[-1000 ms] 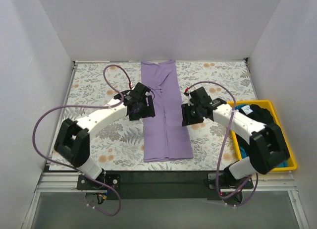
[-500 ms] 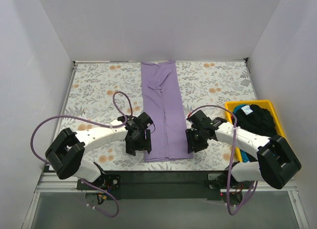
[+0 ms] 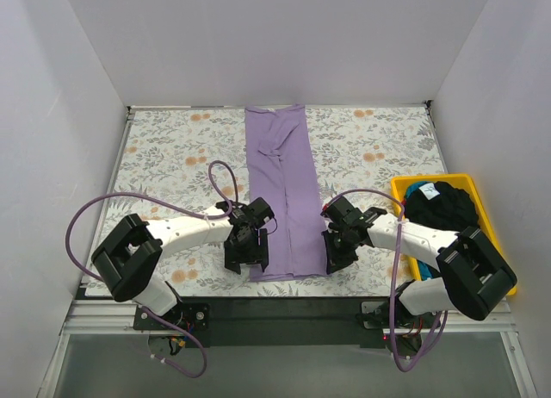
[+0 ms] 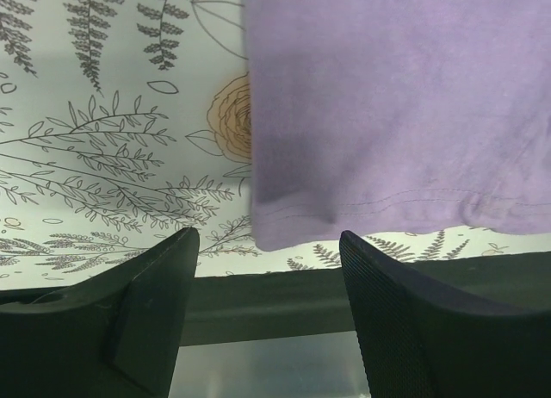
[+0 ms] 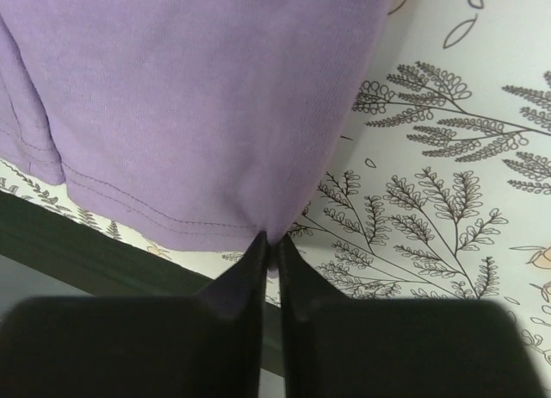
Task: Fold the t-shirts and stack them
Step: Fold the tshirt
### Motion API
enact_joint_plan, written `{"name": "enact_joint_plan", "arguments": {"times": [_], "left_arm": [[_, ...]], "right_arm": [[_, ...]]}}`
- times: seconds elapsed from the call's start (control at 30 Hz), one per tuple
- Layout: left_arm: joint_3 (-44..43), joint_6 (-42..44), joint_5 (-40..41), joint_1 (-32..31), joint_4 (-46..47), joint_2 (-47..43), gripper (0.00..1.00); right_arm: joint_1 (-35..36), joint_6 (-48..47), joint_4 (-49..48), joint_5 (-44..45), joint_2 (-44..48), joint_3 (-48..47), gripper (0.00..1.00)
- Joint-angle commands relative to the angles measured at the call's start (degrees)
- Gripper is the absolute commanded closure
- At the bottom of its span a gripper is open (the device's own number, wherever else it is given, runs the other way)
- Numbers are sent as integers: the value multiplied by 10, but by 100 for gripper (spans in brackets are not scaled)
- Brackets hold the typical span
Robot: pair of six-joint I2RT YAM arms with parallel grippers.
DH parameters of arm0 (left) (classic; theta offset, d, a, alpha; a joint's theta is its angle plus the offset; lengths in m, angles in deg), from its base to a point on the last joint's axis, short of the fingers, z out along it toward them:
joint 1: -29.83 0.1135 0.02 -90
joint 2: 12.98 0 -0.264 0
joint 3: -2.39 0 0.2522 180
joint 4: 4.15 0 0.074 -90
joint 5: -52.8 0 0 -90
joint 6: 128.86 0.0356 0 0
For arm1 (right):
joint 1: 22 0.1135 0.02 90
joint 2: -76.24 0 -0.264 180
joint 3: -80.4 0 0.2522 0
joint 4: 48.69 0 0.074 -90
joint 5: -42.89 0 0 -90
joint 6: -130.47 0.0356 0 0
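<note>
The lavender t-shirt (image 3: 280,183) lies folded into a long narrow strip down the middle of the floral table. My left gripper (image 3: 247,262) is open over its near left hem corner. In the left wrist view the gripper (image 4: 267,243) has the shirt (image 4: 387,96) corner between its spread fingers, not held. My right gripper (image 3: 332,258) is at the near right hem corner. In the right wrist view the gripper (image 5: 271,243) is shut, pinching the hem of the shirt (image 5: 198,96). A black t-shirt (image 3: 443,204) and a blue t-shirt (image 3: 419,189) lie bunched in the tray.
The yellow tray (image 3: 430,177) stands at the right edge of the table, close to my right arm. The table's dark near edge (image 4: 301,295) runs just below the shirt hem. White walls close in the left, back and right sides.
Both grippers have moved from beside the middle of the lavender shirt down to its near hem corners. The shirt has not visibly shifted.
</note>
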Motion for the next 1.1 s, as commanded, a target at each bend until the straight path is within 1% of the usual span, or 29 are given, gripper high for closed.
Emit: {"name": "enact_joint_plan", "arguments": {"times": [0.0, 0.1, 0.27, 0.37, 0.57, 0.6, 0.7, 0.83, 0.93, 1.07], "left_arm": [[-22, -12, 1, -2, -10, -1, 35], [-27, -15, 8, -2, -12, 0, 35], [-34, -11, -4, -2, -12, 8, 35], [-32, -7, -13, -2, -13, 26, 37], [-23, -4, -18, -2, -16, 58, 53], [-21, -3, -22, -3, -14, 59, 59], [-16, -2, -28, -5, -10, 66, 67], [-16, -7, -27, -8, -14, 60, 100], [-10, -12, -34, -9, -25, 41, 100], [20, -35, -61, -22, -57, -24, 100]], "right_arm": [[6, -3, -3, 10, -11, 15, 92], [6, -5, -3, 9, -7, 12, 99], [6, -9, -3, 7, -1, 11, 99], [6, -10, -2, 10, 7, 10, 99], [6, -10, -2, 11, 14, 12, 99], [6, -11, -2, 11, 12, 11, 99], [6, -12, -2, 10, 7, 9, 99], [6, -16, 1, 9, 7, 2, 99], [6, -30, 25, 6, 6, -10, 99], [7, -50, 76, -32, 30, -8, 99]]}}
